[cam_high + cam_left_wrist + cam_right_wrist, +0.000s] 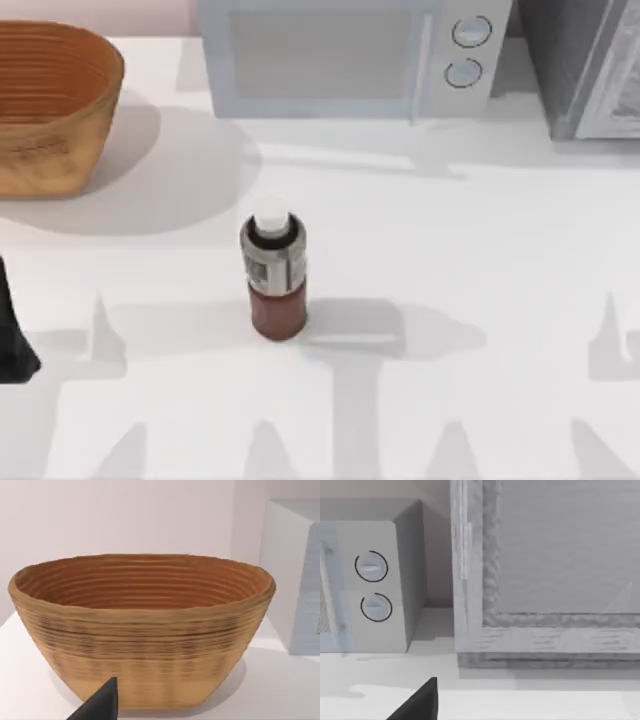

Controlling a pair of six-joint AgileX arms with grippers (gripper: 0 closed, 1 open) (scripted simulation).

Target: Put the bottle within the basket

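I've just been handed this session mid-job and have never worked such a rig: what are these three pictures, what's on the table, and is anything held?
These come from a simulated pair of AgileX arms at a white table. One picture looks down at a slant from above; the other two come from cameras on each arm's wrist.

From above, the small upright bottle with reddish-brown contents, grey label and white cap stands alone near the middle, and nothing is gripping it. The round orange-tan woven wicker basket sits at the far left; it holds nothing. A pale grey microwave with two round dials stands along the back, with a grey cabinet-like box to its right.

The left wrist camera faces the basket; the dark wedge is one of the left arm's fingers. The right wrist camera faces the microwave and the box, with a similar finger.
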